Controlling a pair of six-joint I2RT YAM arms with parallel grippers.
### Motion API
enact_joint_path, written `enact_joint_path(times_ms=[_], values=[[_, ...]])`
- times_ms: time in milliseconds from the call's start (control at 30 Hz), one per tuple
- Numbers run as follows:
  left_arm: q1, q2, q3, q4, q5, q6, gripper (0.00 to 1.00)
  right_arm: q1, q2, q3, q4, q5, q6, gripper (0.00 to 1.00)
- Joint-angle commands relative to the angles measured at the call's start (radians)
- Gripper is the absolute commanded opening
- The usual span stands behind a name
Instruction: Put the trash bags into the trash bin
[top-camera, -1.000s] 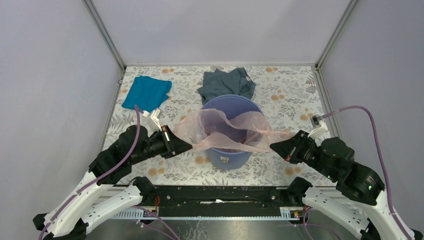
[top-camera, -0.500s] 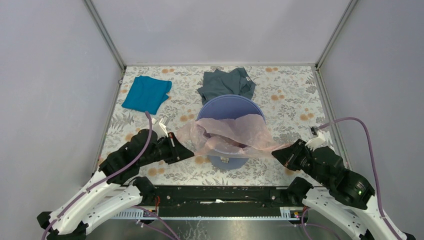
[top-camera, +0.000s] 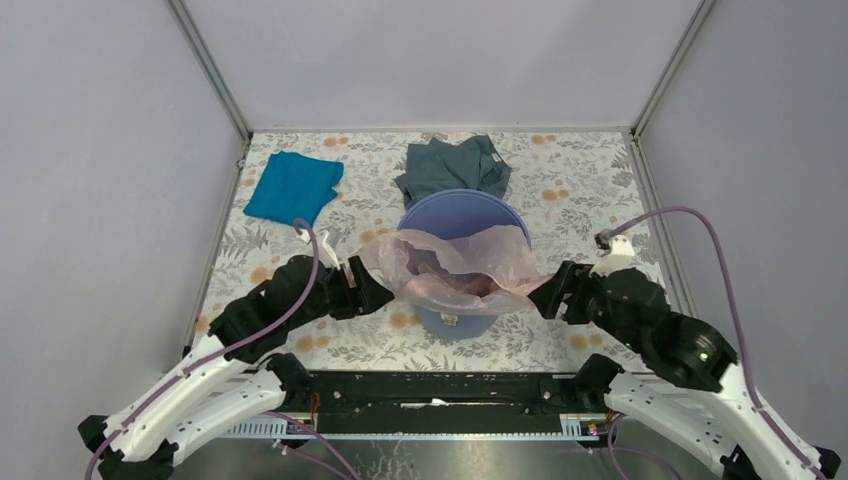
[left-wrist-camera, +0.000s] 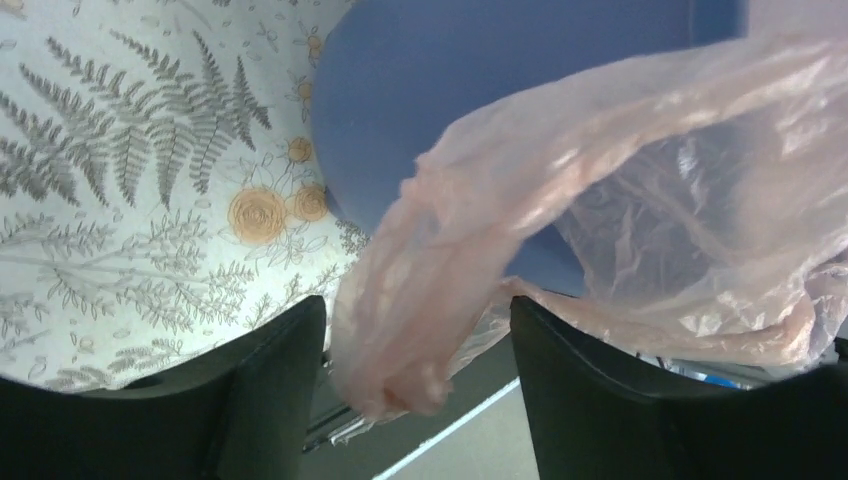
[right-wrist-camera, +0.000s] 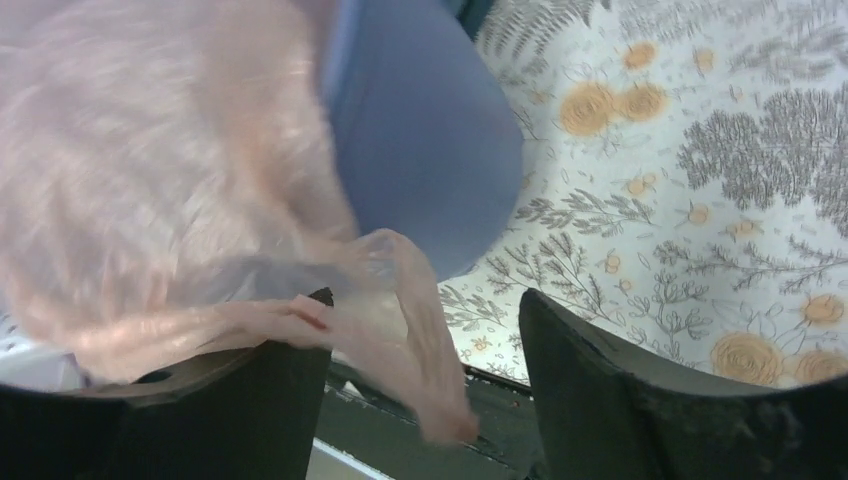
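Count: one trash bag (top-camera: 455, 268), one trash bin (top-camera: 457, 203), two folded or bunched cloths, two end effectors.

Trash bin: round, blue-violet, standing upright at the centre of the floral-print surface (top-camera: 580, 190) in the overhead view.

Trash bag: thin pale pink film. It is draped over the near half of the bin's mouth and sags into it. Its two ends trail over the rim to frame left and frame right.

Writing: a small sticker (top-camera: 448, 320) sits low on the bin's near side, too small to read. No other lettering is legible.

Left end effector (top-camera: 375, 287): fingers spread wide, just left of the bin. In the left wrist view the bag's bunched end hangs loose in the gap between them, not pinched.

Right end effector (top-camera: 547, 295): fingers spread wide, just right of the bin. In the right wrist view a strand of the bag crosses the gap between them, slack; that view is blurred.

Other cloths: a teal cloth (top-camera: 293, 187) at upper left, well apart from the bin. A grey-blue garment (top-camera: 452, 166) lies just behind the bin, at upper centre.
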Motion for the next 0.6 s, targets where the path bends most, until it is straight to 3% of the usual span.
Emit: enact_joint_path(times_ms=[0,133,300,400,567], values=[[0.004,-0.073,0.083,-0.121,-0.008,0.144,0.81,0.004,-0.019,0.193,-0.085,-0.093,-0.144,0.80],[0.004,-0.165,0.198,-0.276,-0.011,0.250,0.98,0.004,-0.025,0.306,-0.149,-0.256,-0.277,0.99],[0.004,-0.154,0.308,-0.304,-0.175,0.285,0.99,0.004,0.079,0.395,-0.146,-0.392,-0.435,1.00],[0.004,-0.077,0.334,-0.290,-0.311,0.245,0.99,0.004,0.205,0.474,-0.140,-0.386,-0.514,1.00],[0.004,0.007,0.345,-0.198,-0.337,0.267,0.99,0.004,0.351,0.588,-0.098,-0.370,-0.586,1.00]])
